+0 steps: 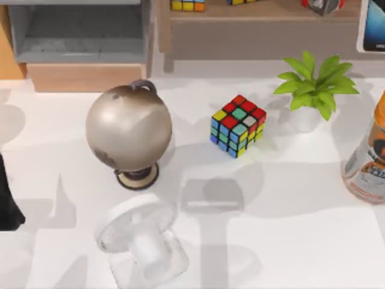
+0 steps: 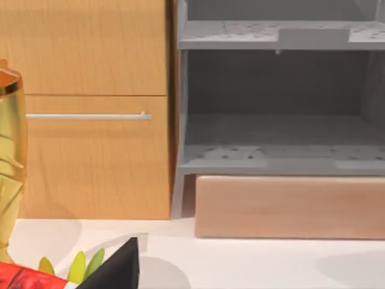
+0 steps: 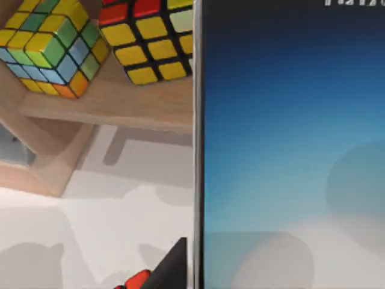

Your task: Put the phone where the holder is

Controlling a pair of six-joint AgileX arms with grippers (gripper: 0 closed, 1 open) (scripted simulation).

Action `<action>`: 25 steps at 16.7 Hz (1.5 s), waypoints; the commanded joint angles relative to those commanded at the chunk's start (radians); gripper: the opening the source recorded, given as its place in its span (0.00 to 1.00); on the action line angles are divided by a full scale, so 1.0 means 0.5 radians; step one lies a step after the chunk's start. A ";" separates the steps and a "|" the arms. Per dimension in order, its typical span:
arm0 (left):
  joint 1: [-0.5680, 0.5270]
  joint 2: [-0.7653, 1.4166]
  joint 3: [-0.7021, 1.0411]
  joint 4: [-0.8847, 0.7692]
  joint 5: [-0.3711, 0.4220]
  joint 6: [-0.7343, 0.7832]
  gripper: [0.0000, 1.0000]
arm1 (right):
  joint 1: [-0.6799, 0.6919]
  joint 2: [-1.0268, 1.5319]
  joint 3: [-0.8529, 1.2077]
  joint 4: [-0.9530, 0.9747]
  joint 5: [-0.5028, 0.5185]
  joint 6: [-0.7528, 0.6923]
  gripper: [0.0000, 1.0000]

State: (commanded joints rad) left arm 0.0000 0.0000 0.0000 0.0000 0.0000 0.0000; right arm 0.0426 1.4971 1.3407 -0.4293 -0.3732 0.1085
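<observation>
Nearby, globe (image 1: 129,127) just behind holder (image 1: 141,243), Rubik's cube (image 1: 238,125) rightward; finger state untellable.

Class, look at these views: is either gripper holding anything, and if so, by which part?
It cannot be told. The phone looms close before the right wrist camera, but only one finger appears at its edge.

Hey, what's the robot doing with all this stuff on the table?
It's meant to put the phone on the holder. The phone's blue screen looms right in front of the right wrist camera, by a wooden shelf with Rubik's cubes; from above it sits at the far right edge. The holder stands bare at the near side, below the globe. The left arm waits at the table's left edge.
</observation>
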 joint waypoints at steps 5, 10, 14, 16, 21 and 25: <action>0.000 0.000 0.000 0.000 0.000 0.000 1.00 | -0.603 -0.204 -0.211 0.138 -0.309 -0.560 0.00; 0.000 0.000 0.000 0.000 0.000 0.000 1.00 | -1.159 -0.371 -0.552 0.211 -0.635 -1.041 0.00; 0.000 0.000 0.000 0.000 0.000 0.000 1.00 | -1.491 -0.446 -0.848 0.255 -0.871 -1.312 0.00; 0.000 0.000 0.000 0.000 0.000 0.000 1.00 | -1.602 -0.464 -0.971 0.271 -0.964 -1.401 0.00; 0.000 0.000 0.000 0.000 0.000 0.000 1.00 | -1.697 -0.474 -1.090 0.285 -1.054 -1.477 0.00; 0.000 0.000 0.000 0.000 0.000 0.000 1.00 | -1.689 -0.465 -1.086 0.283 -1.051 -1.472 0.00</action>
State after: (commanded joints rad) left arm 0.0000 0.0000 0.0000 0.0000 0.0000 0.0000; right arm -0.8017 1.2646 0.7976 -0.2878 -0.8987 -0.6275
